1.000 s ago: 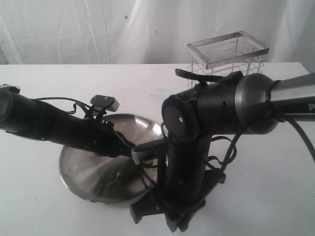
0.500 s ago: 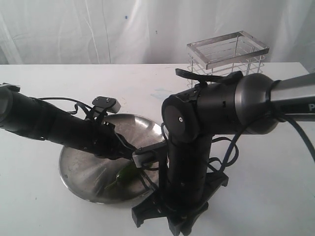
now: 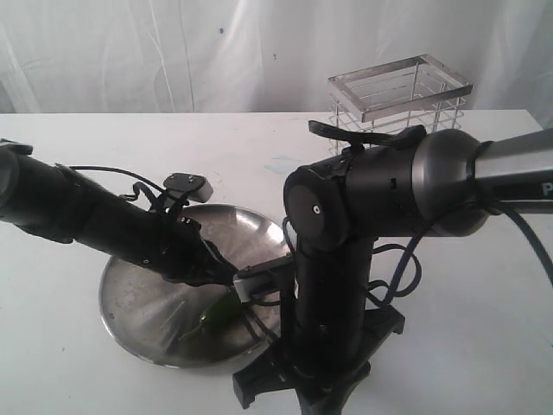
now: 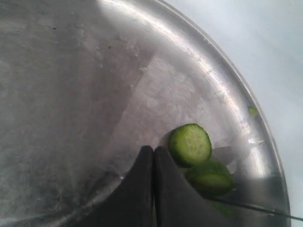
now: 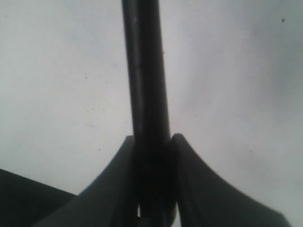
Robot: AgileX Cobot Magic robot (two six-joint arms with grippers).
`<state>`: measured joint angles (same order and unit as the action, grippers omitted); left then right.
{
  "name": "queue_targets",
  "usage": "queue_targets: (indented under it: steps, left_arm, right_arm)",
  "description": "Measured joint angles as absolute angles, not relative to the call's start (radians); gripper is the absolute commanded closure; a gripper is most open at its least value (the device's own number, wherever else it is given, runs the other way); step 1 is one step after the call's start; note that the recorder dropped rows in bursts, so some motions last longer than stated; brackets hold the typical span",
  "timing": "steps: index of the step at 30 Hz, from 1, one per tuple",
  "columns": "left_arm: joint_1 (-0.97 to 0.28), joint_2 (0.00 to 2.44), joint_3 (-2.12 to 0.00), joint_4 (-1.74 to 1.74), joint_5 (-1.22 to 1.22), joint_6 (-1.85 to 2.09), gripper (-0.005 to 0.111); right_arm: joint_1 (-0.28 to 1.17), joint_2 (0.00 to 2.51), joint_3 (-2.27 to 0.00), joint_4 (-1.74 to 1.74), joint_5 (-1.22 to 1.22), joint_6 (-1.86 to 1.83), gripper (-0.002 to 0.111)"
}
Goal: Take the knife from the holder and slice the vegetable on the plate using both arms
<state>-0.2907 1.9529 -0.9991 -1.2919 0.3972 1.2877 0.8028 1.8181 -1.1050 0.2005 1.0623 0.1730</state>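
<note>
The steel plate [image 3: 138,303] lies under both arms. On it is the vegetable [image 3: 221,311], green and cut: the left wrist view shows a round slice [image 4: 190,144] and a second piece [image 4: 209,177] near the rim. My left gripper [image 4: 154,150] is shut with nothing between its fingers, its tips right beside the round slice. My right gripper [image 5: 152,141] is shut on the knife [image 5: 146,71] by its black handle. A thin dark blade edge [image 4: 255,207] runs past the second piece. The wire holder [image 3: 399,95] stands at the back right.
The thick right arm [image 3: 333,277] stands upright at the plate's right edge and hides part of it. The left arm [image 3: 121,226] reaches low across the plate from the left. A white cloth hangs behind the white table [image 3: 467,346].
The left arm has shifted a little over the plate. The plate has slid slightly toward the front left. The right gripper's body has shifted a little with the knife.
</note>
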Motion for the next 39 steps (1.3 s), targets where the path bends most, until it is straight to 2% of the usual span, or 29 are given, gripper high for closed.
queue_targets:
  steps: [9,17,39]
  left_arm:
    - [-0.292,1.946,-1.022,-1.210,0.455,1.231,0.107]
    - [-0.295,1.820,-1.066,-1.189,0.505,1.212,0.107]
    - [-0.300,1.812,-0.958,-1.249,0.547,1.208,0.107]
  right_arm:
    - [0.803,1.813,-1.105,0.201,1.143,0.157,0.108]
    - [0.803,1.813,-1.105,0.148,1.146,0.175,0.108]
    - [0.803,1.813,-1.105,0.148,1.123,0.175,0.108]
